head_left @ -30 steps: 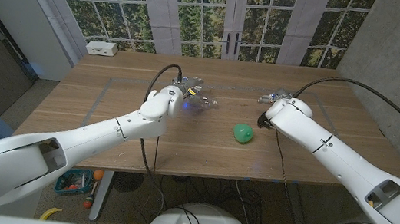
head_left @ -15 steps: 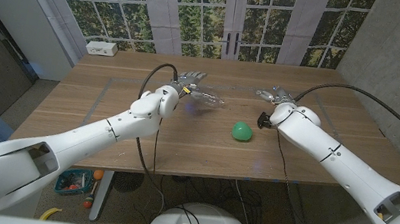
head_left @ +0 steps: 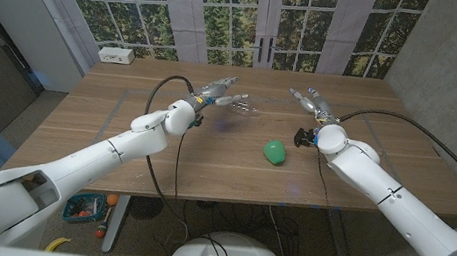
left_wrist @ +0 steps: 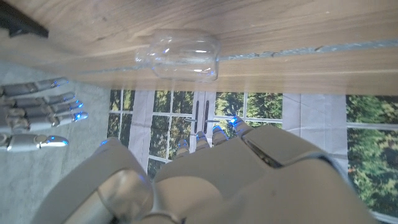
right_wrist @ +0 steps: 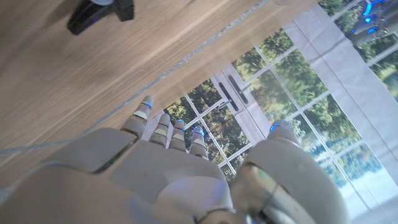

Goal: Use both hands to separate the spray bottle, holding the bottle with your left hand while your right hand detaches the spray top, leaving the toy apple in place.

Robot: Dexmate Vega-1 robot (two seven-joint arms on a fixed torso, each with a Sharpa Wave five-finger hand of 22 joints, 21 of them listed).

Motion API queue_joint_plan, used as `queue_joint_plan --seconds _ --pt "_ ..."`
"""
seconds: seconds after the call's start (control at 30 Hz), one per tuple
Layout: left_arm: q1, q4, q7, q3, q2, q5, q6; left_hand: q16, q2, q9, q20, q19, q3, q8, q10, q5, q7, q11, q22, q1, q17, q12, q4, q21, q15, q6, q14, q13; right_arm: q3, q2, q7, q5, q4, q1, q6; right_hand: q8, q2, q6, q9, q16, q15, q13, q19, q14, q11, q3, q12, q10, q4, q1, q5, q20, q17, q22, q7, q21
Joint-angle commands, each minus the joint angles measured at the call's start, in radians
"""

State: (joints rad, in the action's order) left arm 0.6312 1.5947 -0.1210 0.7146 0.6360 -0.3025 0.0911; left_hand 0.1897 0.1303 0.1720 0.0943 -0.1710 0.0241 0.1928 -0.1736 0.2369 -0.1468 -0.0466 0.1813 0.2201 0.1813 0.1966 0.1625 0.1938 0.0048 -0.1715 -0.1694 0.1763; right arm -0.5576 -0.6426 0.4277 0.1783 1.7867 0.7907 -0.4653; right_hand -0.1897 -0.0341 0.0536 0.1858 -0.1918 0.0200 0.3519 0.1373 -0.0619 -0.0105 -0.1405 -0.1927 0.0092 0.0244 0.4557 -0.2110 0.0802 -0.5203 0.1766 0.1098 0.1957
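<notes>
Clear bottle (left_wrist: 179,55) lay on its side on far part of wooden table (head_left: 163,150), just beyond left hand (head_left: 216,91), whose fingers were spread, holding nothing. Black spray top (right_wrist: 99,14) lay on table. Right hand (head_left: 310,100) open, fingers apart. Green toy apple (head_left: 275,153) sat nearer, between arms.

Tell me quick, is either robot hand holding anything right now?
Left hand: open, holding nothing; the clear bottle lies on the table beyond it.
Right hand: open, fingers spread, holding nothing.
</notes>
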Motion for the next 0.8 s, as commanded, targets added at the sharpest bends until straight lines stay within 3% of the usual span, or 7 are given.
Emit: queue_joint_plan --seconds 0.03,0.2,0.27,0.33,0.43,0.53,0.8 --pt "0.037 -0.175 0.002 -0.103 -0.045 0.282 -0.324 0.007 0.025 -0.001 -0.030 -0.144 -0.006 0.007 -0.205 0.014 -0.008 -0.021 0.001 -0.063 0.000 0.012 0.021 0.012 -0.029 -0.110 -0.179 -0.002 0.075 0.032 -0.086 0.077 -0.128 0.065 0.448 -0.013 0.016 0.033 -0.001 0.002 -0.020 -0.013 -0.002 0.000 0.000 0.001 -0.011 0.027 0.020 -0.034 -0.003 -0.025 0.015 0.000 0.006 -0.003" --pt "0.044 -0.238 0.037 -0.127 -0.072 0.377 -0.428 0.006 0.061 -0.003 -0.090 -0.102 0.010 0.005 -0.159 0.041 0.015 -0.038 -0.001 -0.123 -0.005 0.015 0.025 0.022 -0.065 -0.066 -0.148 -0.004 0.099 0.062 -0.106 0.110 -0.175 0.082 0.561 -0.015 0.090 0.073 -0.004 -0.005 -0.052 -0.044 0.016 0.021 0.016 -0.003 -0.013 0.055 0.064 -0.104 -0.001 -0.080 0.049 -0.002 -0.011 0.004" --pt "0.046 -0.270 0.057 -0.136 -0.086 0.417 -0.476 0.004 0.077 -0.004 -0.132 -0.066 0.060 0.003 -0.124 0.074 0.048 -0.042 -0.005 -0.158 -0.008 0.012 0.026 0.025 -0.072 -0.026 -0.116 -0.005 0.108 0.075 -0.108 0.121 -0.190 0.090 0.601 -0.013 0.123 0.089 -0.005 -0.005 -0.069 -0.059 0.024 0.029 0.024 -0.006 -0.013 0.068 0.084 -0.136 -0.001 -0.102 0.067 -0.003 -0.042 0.004" --pt "0.050 -0.303 0.065 -0.146 -0.106 0.453 -0.526 -0.002 0.086 -0.004 -0.173 -0.035 0.142 0.002 -0.088 0.111 0.072 -0.024 -0.008 -0.177 -0.010 0.009 0.028 0.022 -0.069 0.020 -0.095 -0.006 0.116 0.084 -0.117 0.133 -0.204 0.097 0.640 -0.010 0.158 0.101 -0.007 -0.006 -0.092 -0.077 0.041 0.042 0.030 -0.009 -0.013 0.086 0.103 -0.168 -0.003 -0.129 0.087 -0.004 -0.082 0.007" --pt "0.048 -0.362 0.124 -0.160 -0.136 0.538 -0.600 -0.004 0.090 -0.004 -0.238 0.042 0.325 -0.002 -0.030 0.158 0.090 -0.002 -0.011 -0.183 -0.011 0.004 0.028 0.024 -0.082 0.087 -0.042 -0.006 0.129 0.103 -0.146 0.163 -0.235 0.106 0.715 -0.007 0.220 0.113 -0.007 -0.008 -0.126 -0.098 0.060 0.058 0.041 -0.035 -0.011 0.101 0.130 -0.202 -0.014 -0.172 0.110 -0.005 -0.101 0.009" --pt "0.049 -0.402 0.199 -0.173 -0.161 0.633 -0.641 -0.004 0.089 -0.004 -0.265 0.089 0.426 -0.005 -0.005 0.162 0.100 -0.005 -0.012 -0.172 -0.011 0.002 0.023 0.024 -0.086 0.122 -0.014 -0.006 0.140 0.118 -0.172 0.193 -0.257 0.114 0.770 -0.008 0.240 0.126 -0.007 -0.012 -0.146 -0.109 0.074 0.073 0.048 -0.062 -0.013 0.115 0.141 -0.212 -0.024 -0.194 0.122 -0.005 -0.103 0.011" --pt "0.070 -0.428 0.311 -0.205 -0.188 0.777 -0.669 -0.007 0.085 -0.004 -0.284 0.117 0.479 -0.011 0.001 0.156 0.092 -0.017 -0.012 -0.165 -0.011 -0.003 0.020 0.024 -0.097 0.126 -0.005 -0.006 0.162 0.149 -0.211 0.245 -0.276 0.137 0.853 -0.009 0.248 0.144 -0.007 -0.015 -0.157 -0.122 0.100 0.089 0.054 -0.112 -0.014 0.131 0.150 -0.220 -0.041 -0.212 0.136 -0.005 -0.095 0.016"
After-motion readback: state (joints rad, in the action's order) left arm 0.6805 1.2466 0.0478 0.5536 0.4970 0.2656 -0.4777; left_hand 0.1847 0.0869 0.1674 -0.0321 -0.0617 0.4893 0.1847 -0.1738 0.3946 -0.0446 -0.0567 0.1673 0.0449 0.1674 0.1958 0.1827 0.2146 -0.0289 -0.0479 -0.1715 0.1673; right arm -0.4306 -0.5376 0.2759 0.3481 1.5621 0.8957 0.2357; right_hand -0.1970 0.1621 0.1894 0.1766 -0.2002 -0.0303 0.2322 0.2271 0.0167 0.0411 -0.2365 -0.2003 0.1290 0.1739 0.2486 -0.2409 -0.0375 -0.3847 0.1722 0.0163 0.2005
